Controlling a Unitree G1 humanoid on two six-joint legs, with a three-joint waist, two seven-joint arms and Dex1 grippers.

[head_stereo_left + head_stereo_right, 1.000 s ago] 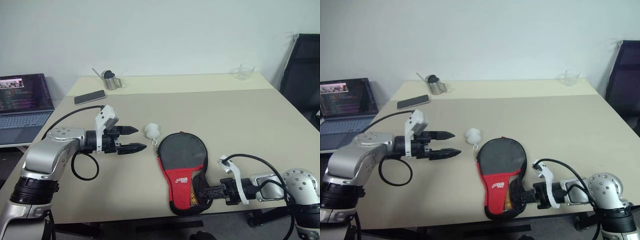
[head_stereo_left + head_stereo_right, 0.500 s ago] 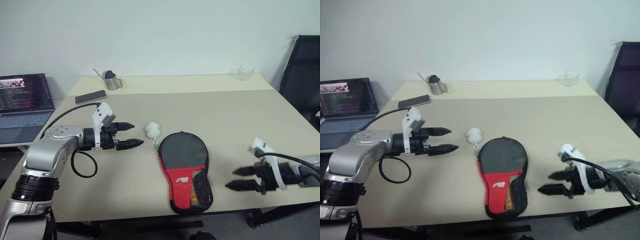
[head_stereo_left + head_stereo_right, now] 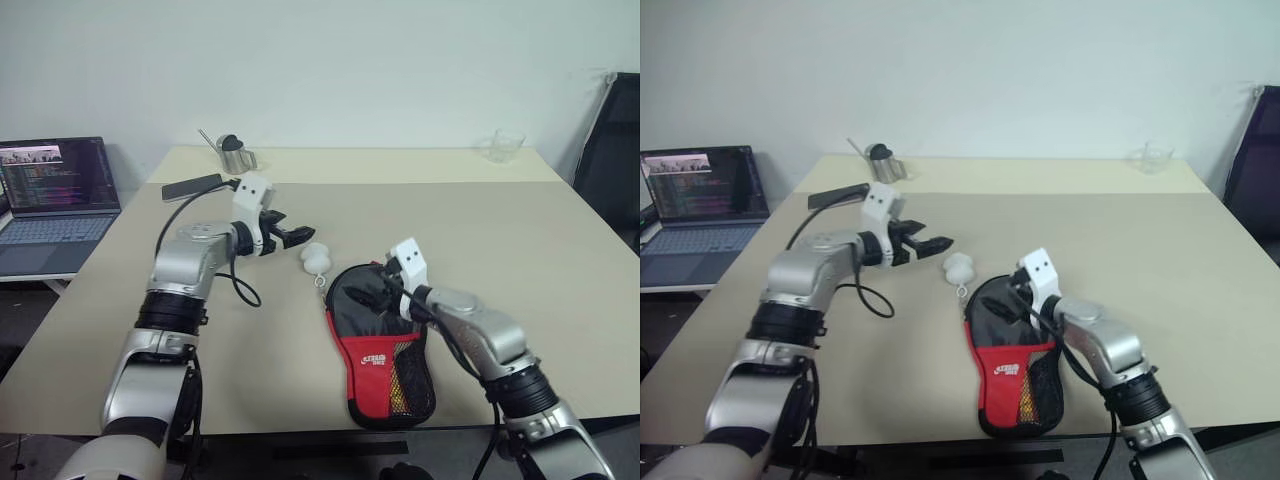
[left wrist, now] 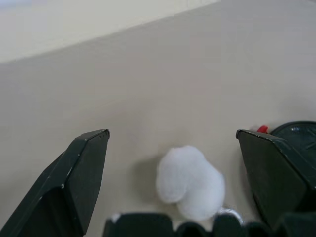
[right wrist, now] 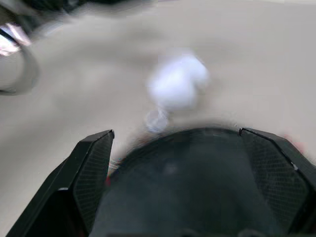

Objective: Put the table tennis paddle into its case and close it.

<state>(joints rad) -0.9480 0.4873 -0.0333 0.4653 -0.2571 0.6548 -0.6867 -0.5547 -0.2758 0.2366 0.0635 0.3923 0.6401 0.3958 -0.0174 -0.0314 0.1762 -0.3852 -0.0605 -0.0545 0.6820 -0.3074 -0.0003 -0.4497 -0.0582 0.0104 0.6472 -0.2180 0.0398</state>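
The case (image 3: pixel 381 352) lies flat on the table, black round end away from me, red lettered panel and mesh pocket toward me. Its white ball pull (image 3: pixel 317 258) rests just beyond the round end, on the left. My left gripper (image 3: pixel 297 237) is open and points at the ball from the left; in the left wrist view the ball (image 4: pixel 190 182) sits between its fingers (image 4: pixel 81 170) without touching them. My right gripper (image 3: pixel 1012 298) is open over the case's round end, which lies between its fingers (image 5: pixel 91 165). The table tennis paddle is hidden.
A black phone (image 3: pixel 192 186) and a metal cup (image 3: pixel 235 157) stand at the table's far left, a glass (image 3: pixel 505 145) at the far right. An open laptop (image 3: pixel 55 190) is beside the table (image 3: pixel 520 240) on the left, a black chair (image 3: pixel 615 140) on the right.
My right gripper let go of the case's near end, opened, and swung in over its round end. My left gripper moved forward toward the ball pull. The camera has shifted too.
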